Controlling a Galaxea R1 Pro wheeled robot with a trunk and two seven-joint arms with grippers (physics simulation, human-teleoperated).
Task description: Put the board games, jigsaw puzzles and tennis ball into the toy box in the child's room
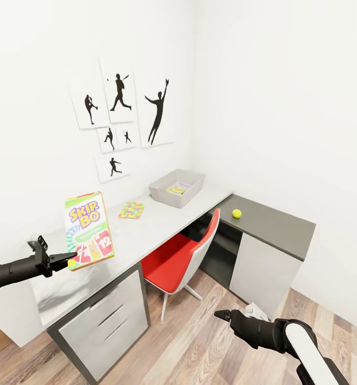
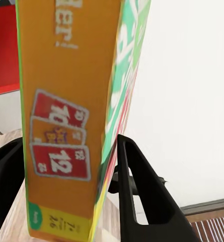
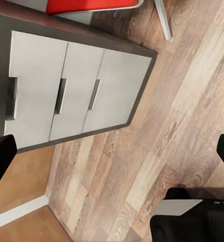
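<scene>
My left gripper [image 1: 70, 260] is shut on the lower edge of the green-yellow-red Skip-Bo board game [image 1: 89, 230], holding it upright above the table [image 1: 146, 227]. Up close, the box [image 2: 66, 101] sits clamped between the black fingers [image 2: 137, 191]. The light grey toy box [image 1: 191, 193] stands at the table's far end with a jigsaw puzzle [image 1: 177, 189] lying inside. Another jigsaw puzzle [image 1: 131, 209] lies flat on the tabletop before it. The tennis ball [image 1: 236, 213] rests on the dark corner section. My right gripper [image 1: 219, 314] hangs open low over the floor, holding nothing.
A red chair [image 1: 181, 256] is tucked under the desk between the drawer cabinet [image 1: 106, 321] and the corner cabinet [image 1: 261, 267]. The right wrist view looks down on the drawers [image 3: 66, 91] and wood-plank floor [image 3: 157, 151]. Black sports silhouettes [image 1: 119, 115] hang on the white wall.
</scene>
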